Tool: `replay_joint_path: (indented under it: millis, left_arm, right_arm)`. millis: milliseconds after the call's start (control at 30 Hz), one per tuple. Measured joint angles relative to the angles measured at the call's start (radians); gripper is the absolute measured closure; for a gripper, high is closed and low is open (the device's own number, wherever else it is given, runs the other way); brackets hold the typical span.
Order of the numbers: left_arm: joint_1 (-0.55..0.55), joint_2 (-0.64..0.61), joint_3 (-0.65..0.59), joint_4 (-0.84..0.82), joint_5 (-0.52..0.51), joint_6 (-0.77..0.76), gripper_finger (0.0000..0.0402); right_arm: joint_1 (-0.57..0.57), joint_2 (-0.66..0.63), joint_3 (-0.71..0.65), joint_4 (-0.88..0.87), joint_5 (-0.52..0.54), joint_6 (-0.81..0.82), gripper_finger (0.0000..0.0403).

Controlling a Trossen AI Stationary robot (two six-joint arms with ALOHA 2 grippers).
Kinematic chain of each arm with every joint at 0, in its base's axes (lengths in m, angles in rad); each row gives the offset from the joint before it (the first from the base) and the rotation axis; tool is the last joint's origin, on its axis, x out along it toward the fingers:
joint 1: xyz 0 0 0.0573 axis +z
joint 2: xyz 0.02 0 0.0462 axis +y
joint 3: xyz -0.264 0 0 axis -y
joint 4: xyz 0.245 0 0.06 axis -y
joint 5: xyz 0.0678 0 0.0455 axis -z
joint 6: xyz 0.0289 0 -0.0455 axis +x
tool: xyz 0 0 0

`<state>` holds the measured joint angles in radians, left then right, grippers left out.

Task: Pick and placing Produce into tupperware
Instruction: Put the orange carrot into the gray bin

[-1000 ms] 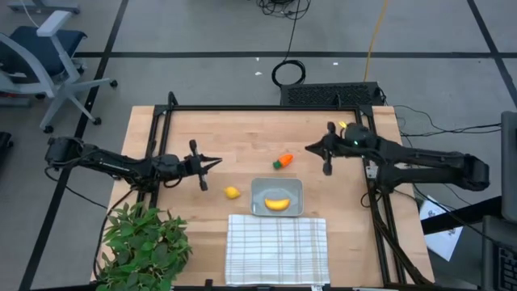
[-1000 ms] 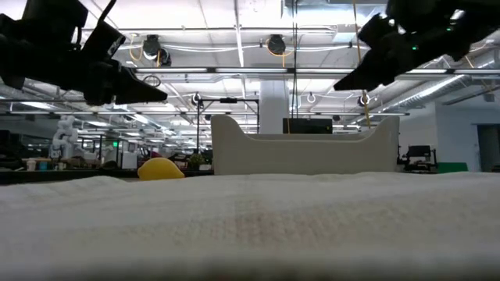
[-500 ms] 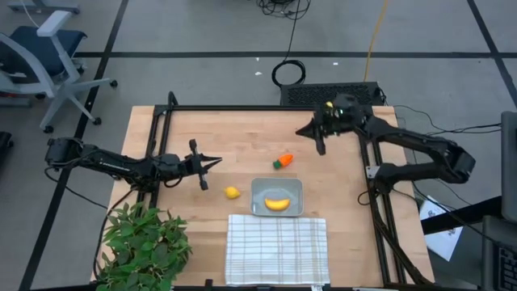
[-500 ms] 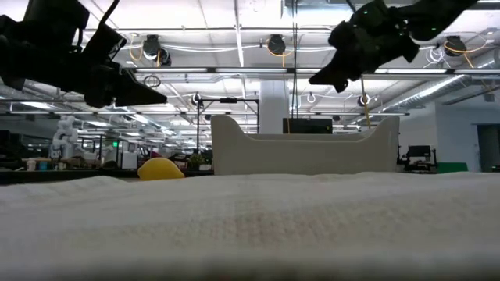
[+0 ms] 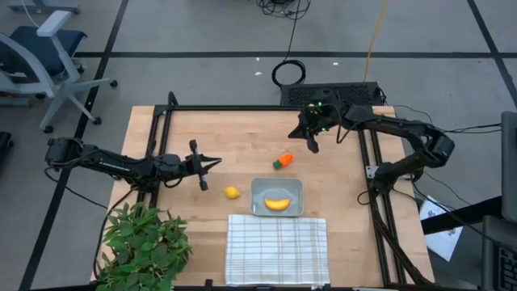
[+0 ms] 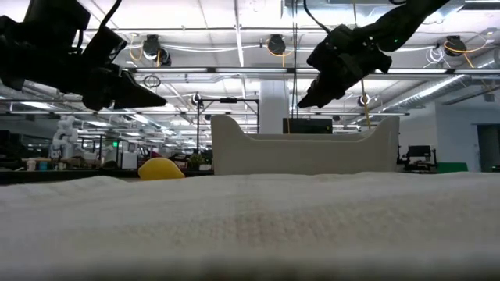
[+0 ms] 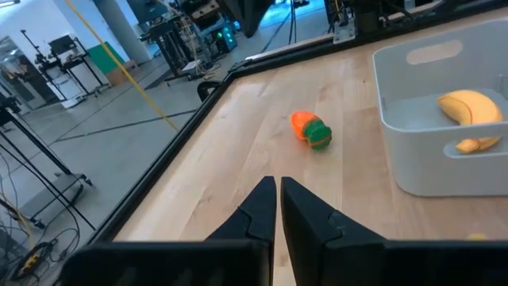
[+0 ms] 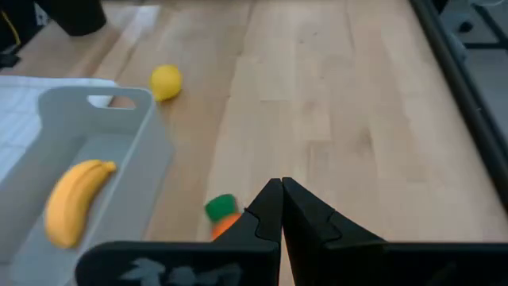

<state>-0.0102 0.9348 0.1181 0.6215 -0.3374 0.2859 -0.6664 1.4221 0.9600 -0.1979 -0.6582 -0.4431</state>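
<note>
A pale wooden table (image 5: 242, 133) edged by a black metal frame was seen from above on a grey floor crossed by dark lines, with an office chair (image 5: 40, 56) well off to the far left. In the low view a large hall with strip lights and ceiling pipes was seen beyond the table.

One shallow translucent grey plastic tupperware (image 5: 277, 187) with rounded corners was placed near the middle of the table, touching the far edge of one white checked cloth (image 5: 277, 249). One curved yellow banana (image 5: 277, 204) was lying inside the tupperware. One small round yellow fruit (image 5: 232, 192) was resting on the wood just left of the container, apart from it. One orange carrot with a green top (image 5: 283, 161) was lying on the wood just beyond the container's far side. One big leafy green plant (image 5: 145, 245) was set at the near left corner.

The left gripper (image 5: 213, 163) was held above the table left of the round fruit, its fingers (image 7: 266, 208) pressed together and holding nothing. The right gripper (image 5: 312, 144) was held above the wood just to the far right of the carrot, its fingers (image 8: 274, 208) likewise closed on nothing
</note>
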Motion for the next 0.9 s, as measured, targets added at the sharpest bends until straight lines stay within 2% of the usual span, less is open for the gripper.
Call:
replay_joint_path:
  millis: [333, 467, 567, 700, 900]
  left_arm:
    - [0.005, 0.0, 0.0, -0.015, 0.0, -0.001, 0.0376]
    - [0.007, 0.0, 0.0, -0.03, 0.001, 0.001, 0.0376]
    - [0.011, 0.0, 0.0, -0.049, 0.001, 0.004, 0.0376]
    - [0.022, 0.0, 0.0, -0.073, 0.001, 0.002, 0.0376]
    - [0.04, 0.0, 0.0, -0.074, 0.0, -0.006, 0.0376]
  right_arm:
    - [-0.004, 0.115, 0.083, -0.005, 0.031, 0.002, 0.0403]
    - [0.025, 0.108, 0.089, -0.024, 0.044, -0.122, 0.0403]
    - [0.043, 0.104, 0.089, -0.038, 0.119, -0.207, 0.0403]
    - [0.07, 0.114, 0.089, -0.094, 0.168, -0.329, 0.0403]
    - [0.105, 0.112, 0.088, -0.117, 0.159, -0.323, 0.0402]
